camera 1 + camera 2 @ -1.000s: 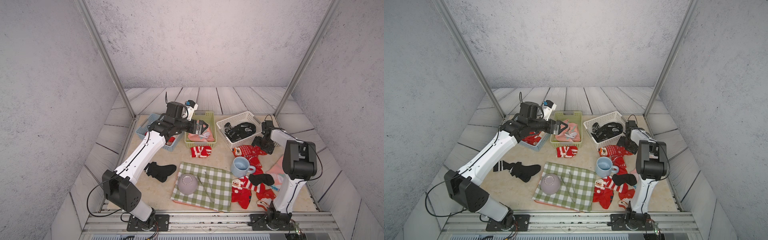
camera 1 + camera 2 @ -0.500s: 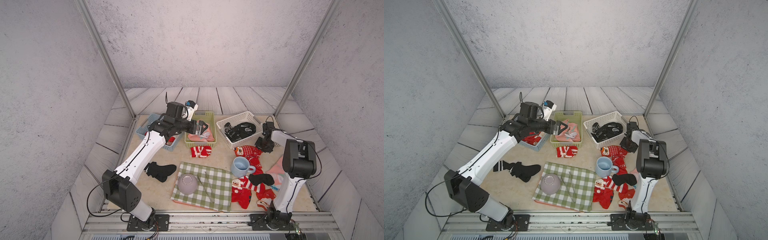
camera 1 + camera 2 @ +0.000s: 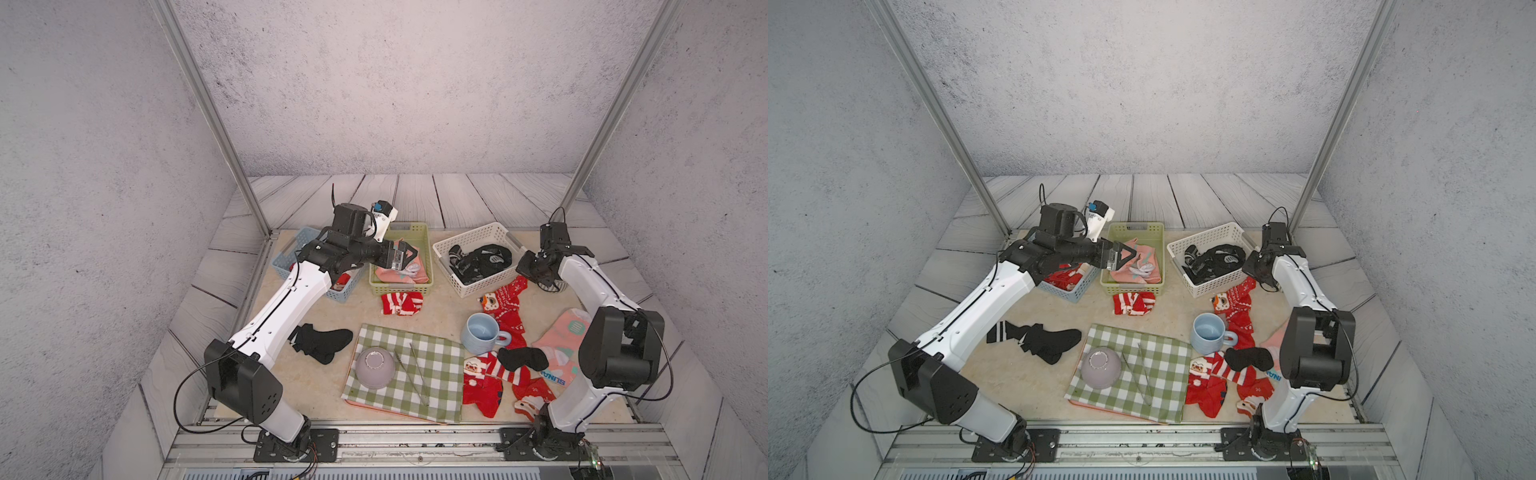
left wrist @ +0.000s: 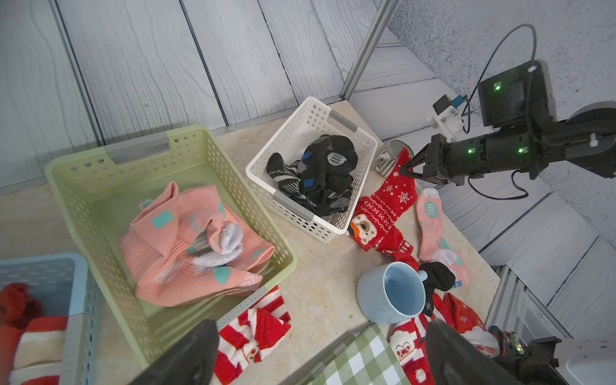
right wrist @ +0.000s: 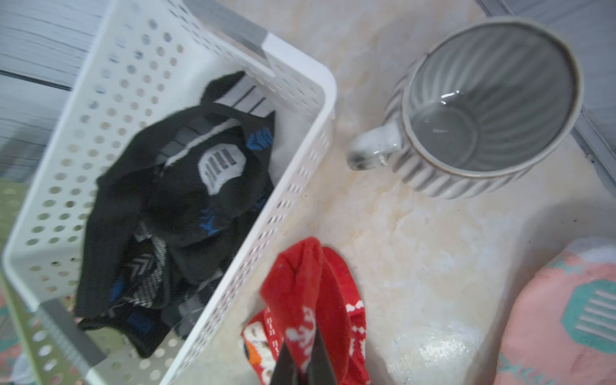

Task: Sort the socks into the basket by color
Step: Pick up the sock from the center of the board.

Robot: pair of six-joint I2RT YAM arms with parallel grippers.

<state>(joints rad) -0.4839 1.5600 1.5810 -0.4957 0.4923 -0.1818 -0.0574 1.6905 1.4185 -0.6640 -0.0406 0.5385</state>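
Right gripper point(image 4: 404, 170) closed, its fingers pinching the cuff of a red sock point(image 5: 308, 276) just beside the white basket point(image 5: 301, 180). Left gripper point(image 3: 409, 257) spread wide, empty, above pink socks point(image 4: 186, 240) in the green basket point(image 3: 428, 251).

Three baskets stand on the worktop point(image 3: 361, 309): a blue basket point(image 3: 291, 253), a green basket point(image 3: 409, 227) and a white basket point(image 3: 469, 237). Their sock heaps are too tangled to count. There are two mugs, a blue mug point(image 3: 480, 338) and a grey ribbed mug point(image 5: 483, 110). One upturned bowl point(image 3: 375, 368) and one pair of thin metal tongs point(image 3: 419, 374) lie on one checked cloth point(image 3: 440, 365).

Loose red socks lie in three spots: a striped red sock point(image 3: 401, 302), a red bear sock point(image 3: 505, 299) and an uncountable Santa heap point(image 3: 486, 378). At least two pink socks point(image 3: 571, 328) lie loose. Black ones lie in two spots, a black heap point(image 3: 324, 343) and a single black sock point(image 3: 521, 359).
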